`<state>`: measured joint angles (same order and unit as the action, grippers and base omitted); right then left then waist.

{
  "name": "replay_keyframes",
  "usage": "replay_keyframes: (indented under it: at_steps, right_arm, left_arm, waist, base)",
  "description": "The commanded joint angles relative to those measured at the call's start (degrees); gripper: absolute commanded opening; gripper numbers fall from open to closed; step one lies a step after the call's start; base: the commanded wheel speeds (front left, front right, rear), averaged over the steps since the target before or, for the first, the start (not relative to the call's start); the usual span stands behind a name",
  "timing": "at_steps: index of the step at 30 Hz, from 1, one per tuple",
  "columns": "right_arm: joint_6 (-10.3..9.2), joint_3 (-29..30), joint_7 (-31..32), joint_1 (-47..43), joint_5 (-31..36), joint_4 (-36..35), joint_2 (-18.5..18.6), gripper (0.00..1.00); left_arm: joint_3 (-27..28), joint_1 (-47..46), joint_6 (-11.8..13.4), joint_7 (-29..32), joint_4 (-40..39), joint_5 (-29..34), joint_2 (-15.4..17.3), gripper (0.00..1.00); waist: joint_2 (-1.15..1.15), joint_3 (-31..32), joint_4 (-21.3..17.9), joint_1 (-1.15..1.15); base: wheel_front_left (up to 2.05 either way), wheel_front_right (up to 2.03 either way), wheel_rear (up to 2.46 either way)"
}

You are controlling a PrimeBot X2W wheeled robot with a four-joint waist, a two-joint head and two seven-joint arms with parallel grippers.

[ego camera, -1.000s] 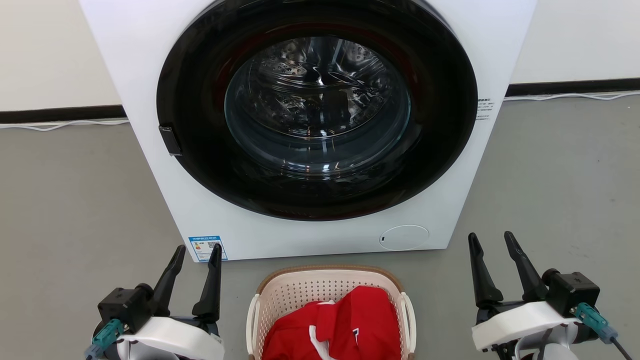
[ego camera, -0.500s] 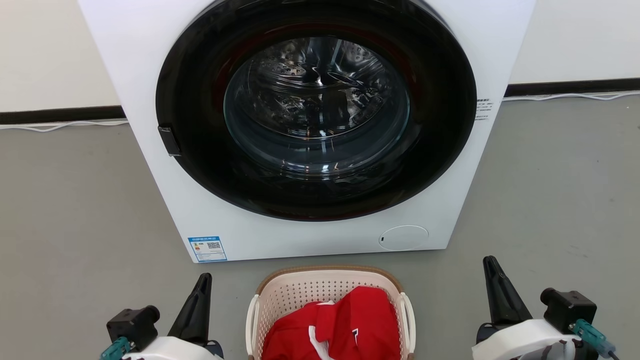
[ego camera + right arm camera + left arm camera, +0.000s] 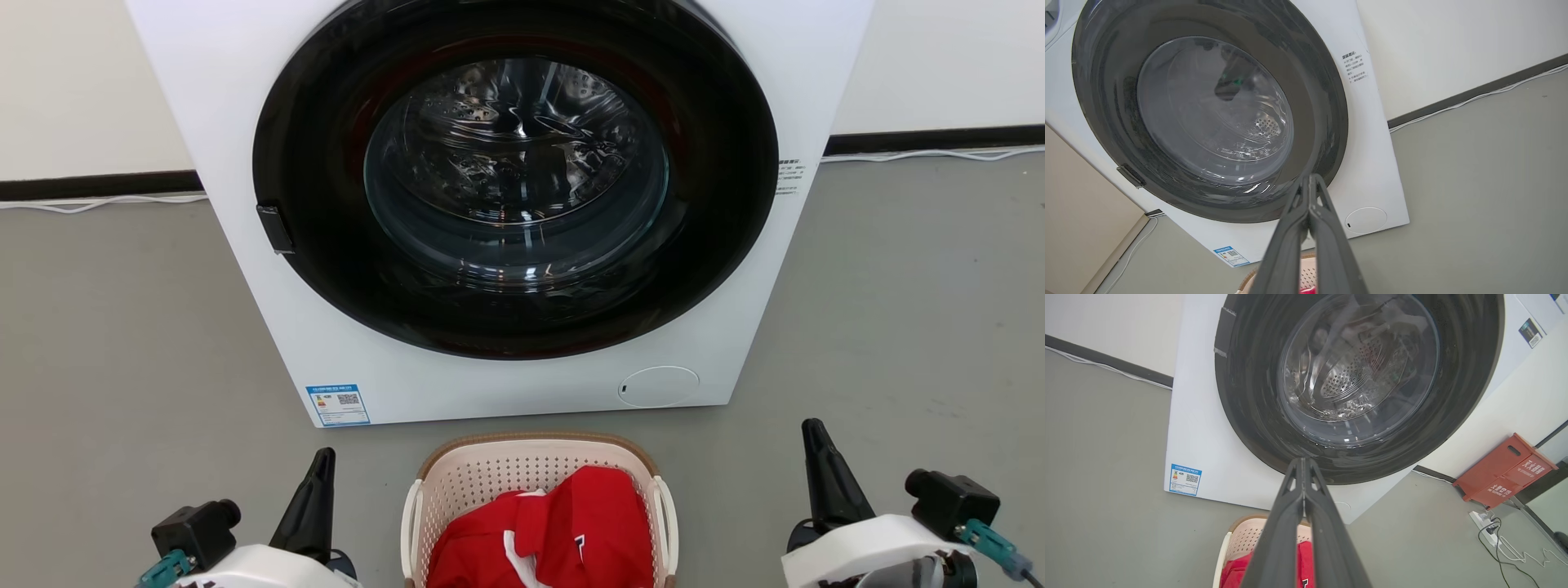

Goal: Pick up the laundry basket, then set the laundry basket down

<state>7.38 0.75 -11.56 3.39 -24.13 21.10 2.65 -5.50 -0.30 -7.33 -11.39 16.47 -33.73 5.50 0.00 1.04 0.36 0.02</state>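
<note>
The basket (image 3: pixel 535 446) sits on the floor (image 3: pixel 122 327) before the washer (image 3: pixel 237 122). The left gripper (image 3: pixel 320 469) and right gripper (image 3: pixel 816 453) flank it, both closed, empty.

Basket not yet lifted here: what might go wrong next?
Both the left end effector and right end effector are shut and apart from the basket; unless they open, they may shove its handles rather than grip them.
The basket sits close to the washer; a forward swing might bump it.
The red garment is heaped inside; an uneven lift could spill it.
</note>
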Motion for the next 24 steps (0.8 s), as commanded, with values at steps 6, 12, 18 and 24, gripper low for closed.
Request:
replay_keyframes:
  at_steps: [6, 12, 18, 24]
  right_arm:
    - [0.02, 0.55, 1.4, 1.91, -5.08, -2.1, 0.17, 0.0]
    - [0.03, 0.91, 2.58, 1.97, -9.55, -2.45, 0.17, 0.0]
    - [0.04, 1.33, 3.92, 2.04, -14.63, -2.86, 0.18, 0.0]
    - [0.04, 1.76, 5.28, 2.11, -19.76, -3.26, 0.18, 0.0]
  left_arm:
    - [1.52, -2.6, -0.04, 1.2, -1.71, -4.54, 0.11, 0.0]
    - [2.27, -2.84, -0.05, 2.39, -1.76, -8.36, -0.08, 0.0]
    - [3.12, -3.1, -0.06, 3.73, -1.82, -12.72, -0.29, 0.0]
    - [3.97, -3.37, -0.07, 5.09, -1.88, -17.11, -0.51, 0.0]
  waist:
    - [0.0, -0.08, -0.02, -0.02]
    - [0.0, -0.16, -0.04, -0.02]
    - [0.0, -0.25, -0.07, -0.02]
    - [0.0, -0.34, -0.1, -0.02]
  base:
    - [0.0, 0.0, 0.0]
    - [0.0, 0.0, 0.0]
    - [0.0, 0.0, 0.0]
    - [0.0, 0.0, 0.0]
